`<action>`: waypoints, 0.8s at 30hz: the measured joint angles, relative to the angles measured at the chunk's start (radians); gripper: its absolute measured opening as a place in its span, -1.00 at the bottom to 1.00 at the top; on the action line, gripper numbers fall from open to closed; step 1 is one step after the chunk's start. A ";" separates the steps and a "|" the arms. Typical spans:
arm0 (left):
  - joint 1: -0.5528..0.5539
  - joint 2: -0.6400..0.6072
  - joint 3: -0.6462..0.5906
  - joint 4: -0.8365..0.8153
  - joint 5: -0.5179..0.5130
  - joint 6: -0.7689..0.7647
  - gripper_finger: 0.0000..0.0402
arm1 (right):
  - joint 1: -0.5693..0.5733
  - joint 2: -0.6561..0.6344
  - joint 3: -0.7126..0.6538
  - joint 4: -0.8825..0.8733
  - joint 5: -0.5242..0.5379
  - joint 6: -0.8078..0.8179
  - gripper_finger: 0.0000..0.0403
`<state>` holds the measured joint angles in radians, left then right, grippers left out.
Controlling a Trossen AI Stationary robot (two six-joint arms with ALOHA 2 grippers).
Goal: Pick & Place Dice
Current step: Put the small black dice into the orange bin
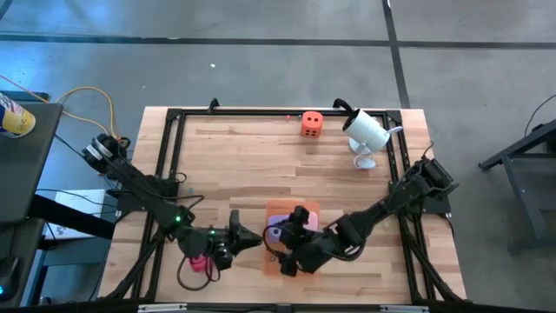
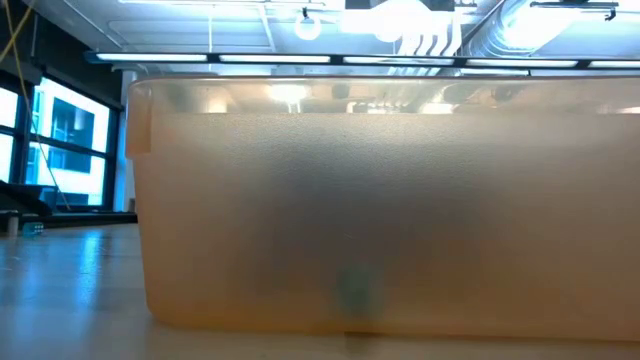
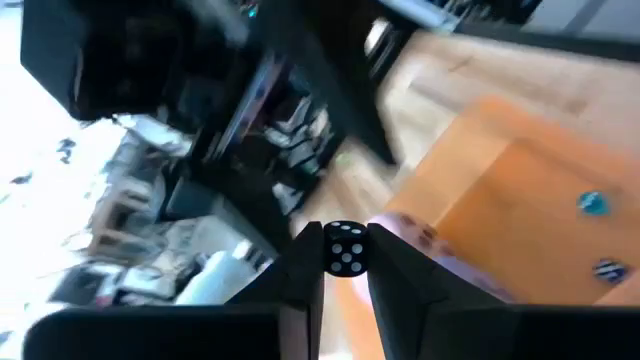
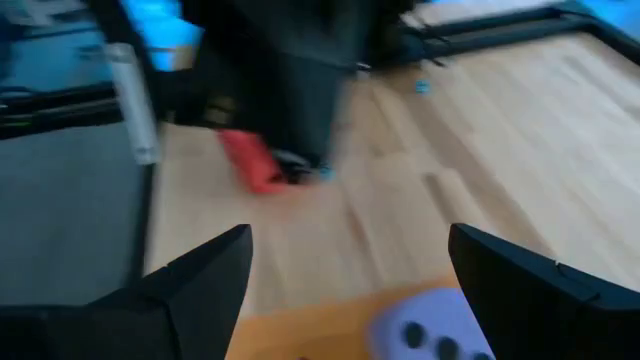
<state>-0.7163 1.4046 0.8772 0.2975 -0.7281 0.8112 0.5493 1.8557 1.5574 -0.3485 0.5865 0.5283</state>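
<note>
Orange die (image 1: pixel 312 123) sits alone near the surface's far edge, dark pips up. Purple die (image 1: pixel 279 232) lies in the orange bin. A black, white-pipped die (image 3: pixel 346 248) — pinched between dark fingers. Pink-red die (image 1: pixel 199 262) — near front-left edge.

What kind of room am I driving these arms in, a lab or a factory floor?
Most likely a robotics lab or workshop. The wooden table sits in a black frame on a bare concrete floor, the low view shows exposed ceiling ducts and strip lights, and a white camera stands on the table.
</note>
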 joint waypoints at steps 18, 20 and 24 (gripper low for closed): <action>-0.035 0.003 0.000 0.144 -0.034 0.142 -0.73 | -0.039 0.000 0.001 0.182 -0.089 -0.043 0.62; -0.035 0.003 0.000 0.146 -0.033 0.142 -0.73 | -0.041 0.000 0.001 0.202 -0.119 -0.056 0.62; -0.035 0.003 0.000 0.148 -0.031 0.142 -0.73 | -0.047 0.000 0.001 0.253 -0.151 -0.081 0.62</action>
<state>-0.7517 1.4078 0.8772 0.4456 -0.7589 0.9535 0.5022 1.8557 1.5581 -0.0957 0.4358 0.4472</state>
